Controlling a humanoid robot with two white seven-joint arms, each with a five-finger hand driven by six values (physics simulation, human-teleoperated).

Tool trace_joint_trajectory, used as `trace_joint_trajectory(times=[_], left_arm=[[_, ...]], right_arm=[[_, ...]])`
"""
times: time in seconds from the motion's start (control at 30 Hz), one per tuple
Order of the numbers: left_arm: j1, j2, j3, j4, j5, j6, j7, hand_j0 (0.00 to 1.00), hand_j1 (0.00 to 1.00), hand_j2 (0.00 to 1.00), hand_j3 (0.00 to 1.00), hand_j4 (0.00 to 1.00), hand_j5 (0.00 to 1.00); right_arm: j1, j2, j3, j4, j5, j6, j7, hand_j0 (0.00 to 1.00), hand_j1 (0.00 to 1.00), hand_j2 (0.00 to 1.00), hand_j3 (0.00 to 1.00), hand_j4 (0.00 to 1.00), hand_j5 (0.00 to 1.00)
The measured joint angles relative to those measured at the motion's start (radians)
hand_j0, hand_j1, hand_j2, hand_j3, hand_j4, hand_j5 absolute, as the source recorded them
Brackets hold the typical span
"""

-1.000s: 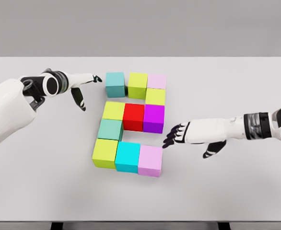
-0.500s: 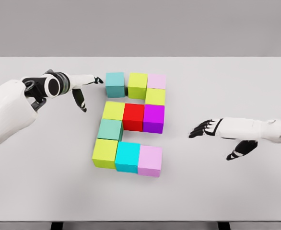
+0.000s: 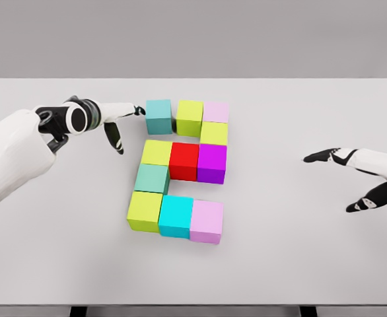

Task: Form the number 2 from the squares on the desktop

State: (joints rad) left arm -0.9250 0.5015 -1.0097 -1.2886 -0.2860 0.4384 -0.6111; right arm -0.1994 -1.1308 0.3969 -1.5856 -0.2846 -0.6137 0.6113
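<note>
Our left hand (image 3: 117, 115), fingers released, touches the teal block (image 3: 158, 116) at ten o'clock; our right hand (image 3: 352, 175) hangs empty at three. We judge too hard a push could knock the green block (image 3: 189, 117) beside it askew.

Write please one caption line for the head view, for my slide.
Coloured cubes form a 2 on the white table; left robot hand reaches the teal cube, right robot hand open, apart.

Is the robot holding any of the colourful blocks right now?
No, nothing is held. The left hand only reaches its fingertips to the teal cube; the right hand hangs open, far off.
</note>
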Motion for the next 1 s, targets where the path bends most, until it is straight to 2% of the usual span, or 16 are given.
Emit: trace_joint_trajectory(times=[0.2,0.7,1.0], left_arm=[[-0.002,-0.007,0.0,0.0,0.0,0.0,0.0,1.0,1.0,1.0,1.0,1.0,1.0],[0.0,-0.009,0.0,0.0,0.0,-0.001,0.0,1.0,1.0,1.0,1.0,1.0,1.0],[0.0,0.018,0.0,-0.022,0.011,-0.003,0.0,1.0,1.0,1.0,1.0,1.0,1.0]], right_arm=[[0.035,-0.022,-0.01,-0.012,-0.002,0.0,0.0,1.0,1.0,1.0,1.0,1.0,1.0],[0.035,-0.027,-0.013,-0.017,0.005,0.0,0.0,1.0,1.0,1.0,1.0,1.0,1.0],[0.034,-0.026,-0.012,-0.024,0.007,0.0,0.0,1.0,1.0,1.0,1.0,1.0,1.0]])
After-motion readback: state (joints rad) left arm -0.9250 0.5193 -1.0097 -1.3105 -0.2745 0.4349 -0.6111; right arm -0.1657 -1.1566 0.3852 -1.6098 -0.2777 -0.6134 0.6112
